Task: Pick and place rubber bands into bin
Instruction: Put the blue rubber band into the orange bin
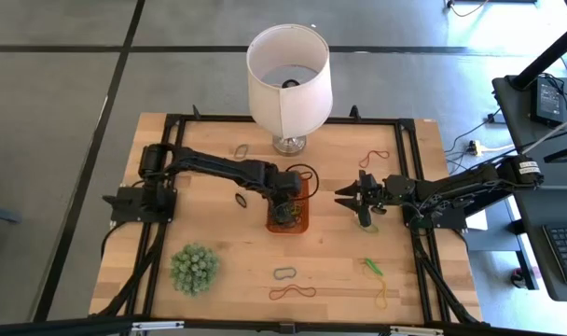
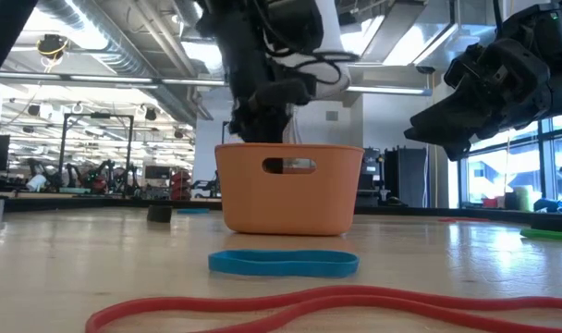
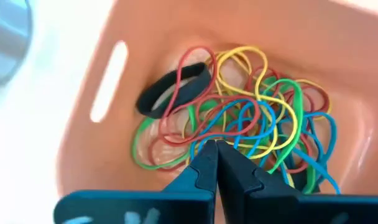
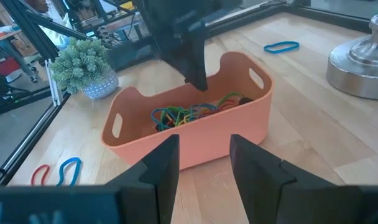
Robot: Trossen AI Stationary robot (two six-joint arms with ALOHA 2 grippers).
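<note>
Over the bin (image 1: 290, 220) at mid-tabletop (image 1: 218, 224), left gripper (image 3: 215, 149) clenched, empty, above tangled rubber bands (image 3: 251, 118) inside. Just right of the bin, right gripper (image 4: 204, 163) spread apart, holding nothing. Further bands (image 1: 292, 292) scattered nearby.

I have the left arm reaching in from its base toward the middle of the worktop, wrist bent down, its left gripper (image 3: 215, 163) pointing steeply downward with the jaws pressed together and nothing between them. My right arm stretches in from the opposite side, forearm nearly level, the right gripper (image 4: 204, 163) raised above the worktop with its jaws spread apart and empty, facing the left arm.
</note>
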